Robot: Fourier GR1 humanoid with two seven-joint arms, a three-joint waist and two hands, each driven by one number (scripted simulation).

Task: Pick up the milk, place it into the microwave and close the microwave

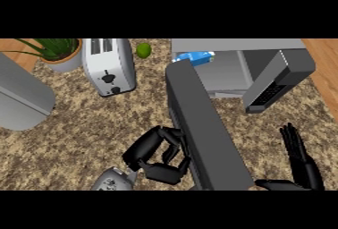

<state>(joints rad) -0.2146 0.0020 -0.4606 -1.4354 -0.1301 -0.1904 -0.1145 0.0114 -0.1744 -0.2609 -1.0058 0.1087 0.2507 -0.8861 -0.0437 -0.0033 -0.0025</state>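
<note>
Speckled brown-beige granite tabletop (73,129) fills most of view. Warm wooden strip (323,58) along right edge, another wooden patch at top left corner. Potted green plant in pale grey round pot (61,56) at upper left. Silver two-slot toaster with black knobs (109,67) just right of plant. Small green lime-like fruit (143,50) near toaster's top right. Large rounded grey metal object (23,98) at left edge, partly cut off. Light even, soft shadows.
</note>
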